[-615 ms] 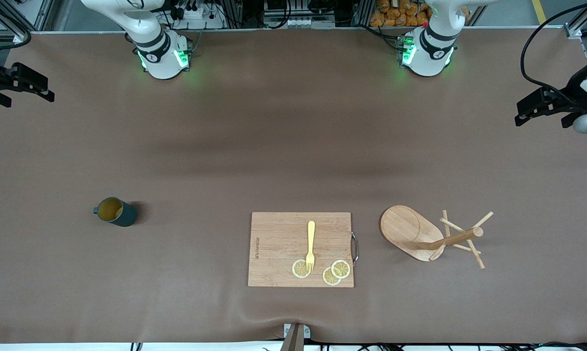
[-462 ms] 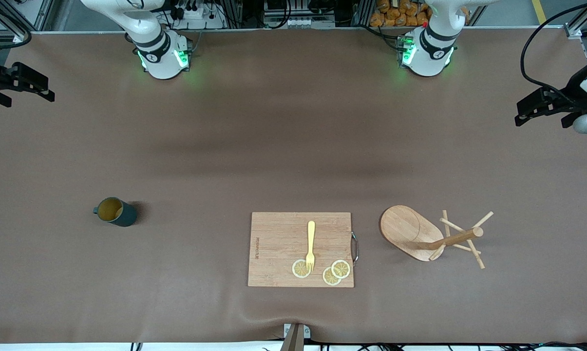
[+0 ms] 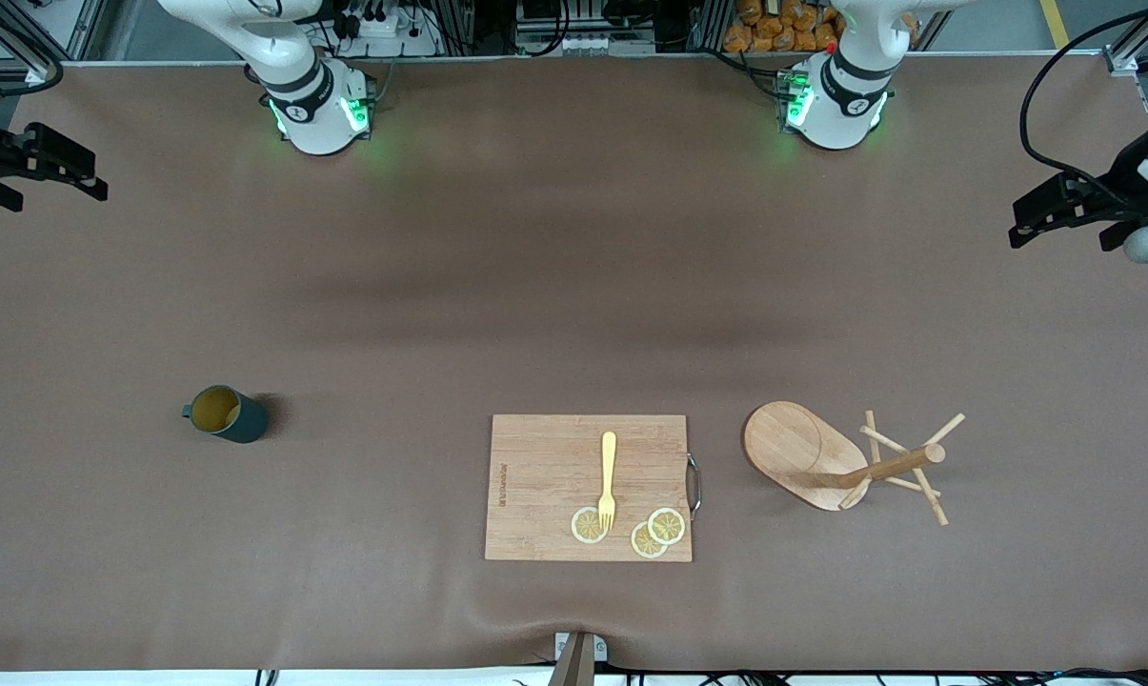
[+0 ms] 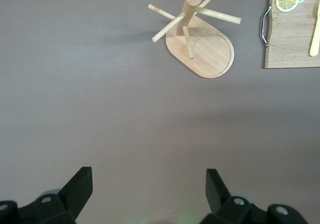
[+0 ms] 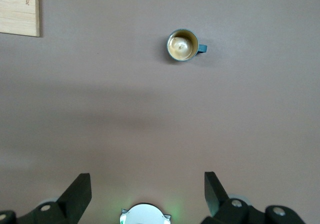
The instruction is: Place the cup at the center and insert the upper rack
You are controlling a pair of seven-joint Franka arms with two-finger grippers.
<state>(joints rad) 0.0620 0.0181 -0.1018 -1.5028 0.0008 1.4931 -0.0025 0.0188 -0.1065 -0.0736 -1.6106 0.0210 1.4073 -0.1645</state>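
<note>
The left gripper (image 3: 1059,210) hung high over the bare brown table (image 3: 535,286) at the left arm's end, its two fingers (image 4: 80,186) spread as wide as they go with nothing between them. The wooden mug tree (image 3: 845,462) stood upright on its oval base well apart from those fingers, nearer the front camera, its post rising from one end of the base and its thin pegs fanning out near the top; in the left wrist view the mug tree (image 4: 197,38) sat well ahead of the open fingertips, clear of them.

The right gripper (image 3: 54,162) hung over the table at the right arm's end, fingers (image 5: 80,189) likewise fully parted and holding nothing. The dark teal mug (image 3: 226,413) stood upright on the table well away from those fingers, nearer the front camera, its mustard-yellow inside showing; in the right wrist view the mug (image 5: 183,45) lay well ahead of the fingertips with its handle (image 5: 202,48) sticking out sideways.

Between mug and mug tree lay a rectangular bamboo cutting board (image 3: 545,476) with a metal handle (image 3: 694,486) on the edge facing the mug tree. On it rested a yellow fork (image 3: 608,476) and three lemon slices (image 3: 657,534), the fork's tines touching one slice
</note>
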